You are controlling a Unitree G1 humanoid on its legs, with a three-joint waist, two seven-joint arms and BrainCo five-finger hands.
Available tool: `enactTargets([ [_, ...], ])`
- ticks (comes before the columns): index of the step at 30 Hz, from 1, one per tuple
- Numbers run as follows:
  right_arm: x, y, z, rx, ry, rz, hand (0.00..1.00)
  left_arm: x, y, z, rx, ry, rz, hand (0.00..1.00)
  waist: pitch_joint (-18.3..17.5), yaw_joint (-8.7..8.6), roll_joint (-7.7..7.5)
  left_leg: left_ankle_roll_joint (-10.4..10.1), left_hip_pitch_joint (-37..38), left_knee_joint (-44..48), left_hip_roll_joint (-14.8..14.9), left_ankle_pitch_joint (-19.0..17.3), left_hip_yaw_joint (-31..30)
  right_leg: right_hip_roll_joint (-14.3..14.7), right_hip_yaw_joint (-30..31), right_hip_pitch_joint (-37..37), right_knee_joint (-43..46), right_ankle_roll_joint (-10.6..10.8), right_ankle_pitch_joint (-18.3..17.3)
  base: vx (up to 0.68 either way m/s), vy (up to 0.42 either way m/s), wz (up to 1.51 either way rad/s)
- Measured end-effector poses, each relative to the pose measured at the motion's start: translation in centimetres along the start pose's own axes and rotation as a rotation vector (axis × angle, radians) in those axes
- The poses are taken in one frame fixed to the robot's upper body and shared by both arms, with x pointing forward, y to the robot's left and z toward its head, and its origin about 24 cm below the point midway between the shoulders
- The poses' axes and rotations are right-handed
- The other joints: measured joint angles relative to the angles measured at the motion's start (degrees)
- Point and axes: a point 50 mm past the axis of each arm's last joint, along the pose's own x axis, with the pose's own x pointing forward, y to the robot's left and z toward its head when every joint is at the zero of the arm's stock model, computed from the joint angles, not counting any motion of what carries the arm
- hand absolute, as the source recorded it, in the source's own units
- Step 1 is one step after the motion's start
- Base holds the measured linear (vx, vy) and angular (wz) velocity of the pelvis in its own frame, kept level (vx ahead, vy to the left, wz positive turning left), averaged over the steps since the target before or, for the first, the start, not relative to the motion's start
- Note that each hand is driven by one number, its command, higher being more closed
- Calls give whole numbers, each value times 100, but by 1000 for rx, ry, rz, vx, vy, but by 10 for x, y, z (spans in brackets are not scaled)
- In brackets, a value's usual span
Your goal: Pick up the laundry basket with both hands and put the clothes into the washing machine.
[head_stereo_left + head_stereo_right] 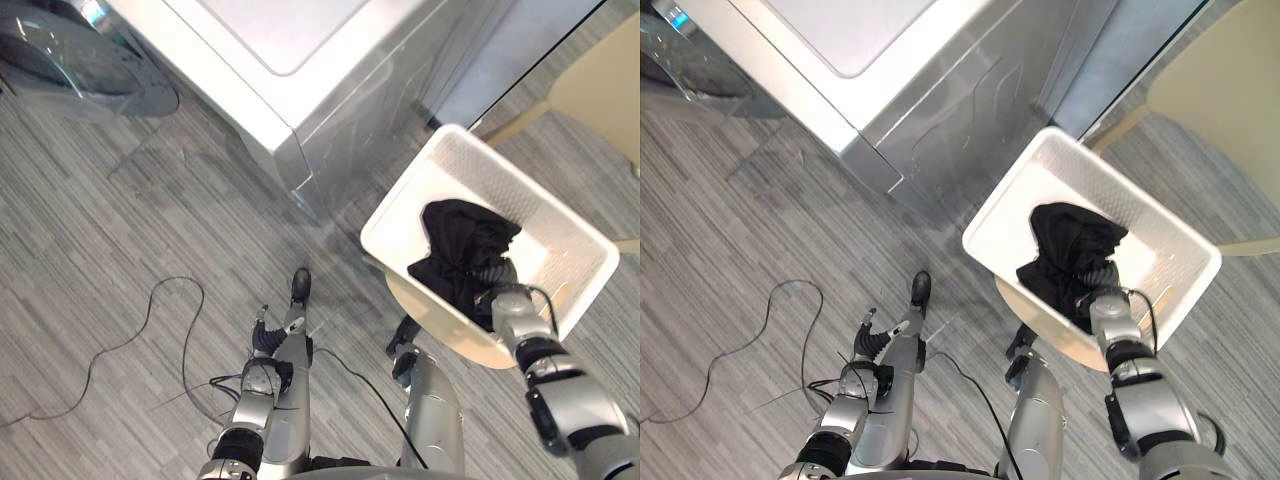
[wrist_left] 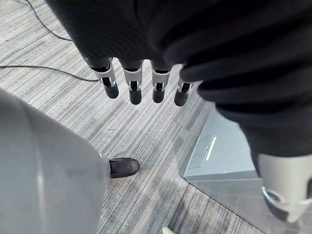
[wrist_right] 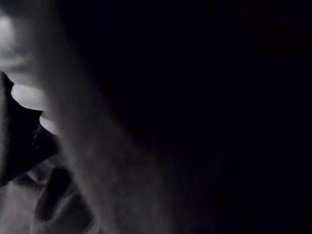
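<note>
Basket (image 1: 405, 195): white, set on a beige seat (image 1: 450, 335), just right of the washer (image 1: 300, 90).
Clothes (image 1: 460, 240): 1 black bundle, inside the basket, toward its near wall.
Right hand (image 1: 493, 276): sunk into the clothes; grasp cannot be told.
Left hand (image 2: 135, 90): released, straight, holds nothing, low by the floor.
Step (judged): taking the clothes from the basket with 1 hand.
Method: gather the whole bundle, lift it straight above the rim, then swing toward the washer. A trailing end could catch the rim and tip the basket off the seat.
Eye views: give basket, clothes and washer together.
Left wrist view: confirms the free hand.
Right wrist view: dark cloth close up, no grasp readable.
</note>
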Motion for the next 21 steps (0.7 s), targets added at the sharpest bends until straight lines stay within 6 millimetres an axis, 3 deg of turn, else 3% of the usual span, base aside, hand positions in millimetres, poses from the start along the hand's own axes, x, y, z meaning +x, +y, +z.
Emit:
enactTargets([
  [3,-6,-5,2,203,-29,-40,100,0,5,-8,23,26,4,0,-27,29,-72,-21,400,-42,73,-82,193,-48,-199,370,-176,43,41,4,-20,-34],
  [6,-14,-29,8,372,-113,-148,100,-2,14,-32,29,114,22,0,-400,-51,-222,-30,836,-318,114,-125,339,11,-223,711,-345,72,45,47,-18,-12],
  [9,-26,-60,-1,433,-155,-270,100,-15,30,-74,-58,297,63,0,-970,-108,-409,-10,1325,-606,106,-101,363,62,-271,1166,-549,133,55,151,-29,4],
  [11,-29,-71,-3,450,-163,-320,100,-26,41,-98,-136,395,108,0,-1280,-187,-429,-41,1544,-687,65,-77,332,98,-352,1471,-733,186,80,163,-25,17],
  [14,-31,-79,5,460,-206,-340,100,-48,60,-132,-253,538,210,0,-1737,-260,-338,-42,1850,-807,24,-78,334,180,-384,1963,-1225,271,211,135,-3,10],
  [17,-33,-83,17,453,-256,-344,100,-60,70,-148,-339,608,283,0,-1909,-253,-215,-42,2026,-890,27,-78,317,233,-437,2209,-1437,278,283,58,-5,6],
  [21,-45,-85,57,464,-439,-316,100,-83,94,-175,-568,732,480,0,-2090,-246,-64,-59,2288,-1013,60,-96,310,363,-472,2573,-1877,295,445,-4,-1,-1],
])
